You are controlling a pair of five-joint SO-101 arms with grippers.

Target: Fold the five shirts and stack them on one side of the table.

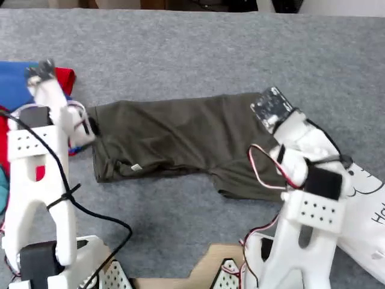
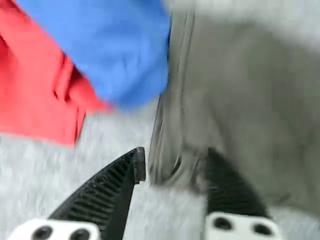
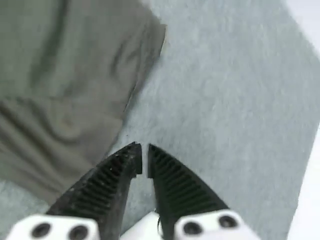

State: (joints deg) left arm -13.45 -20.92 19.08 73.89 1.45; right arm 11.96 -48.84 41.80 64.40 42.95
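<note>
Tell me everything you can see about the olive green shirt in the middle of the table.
The olive green shirt is soft, matte cloth, partly folded into a long wrinkled band lying flat across the grey table, with a small pale tag near one end. The open left end effector straddles that end's folded edge, beside blue cloth. The shut right end effector is over bare table beside the other end.

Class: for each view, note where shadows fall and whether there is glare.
High view: even light, thin shadow under the olive shirt, no glare. Left wrist view: dark shadow in its folded edge. Right wrist view: faint fold shadows.
</note>
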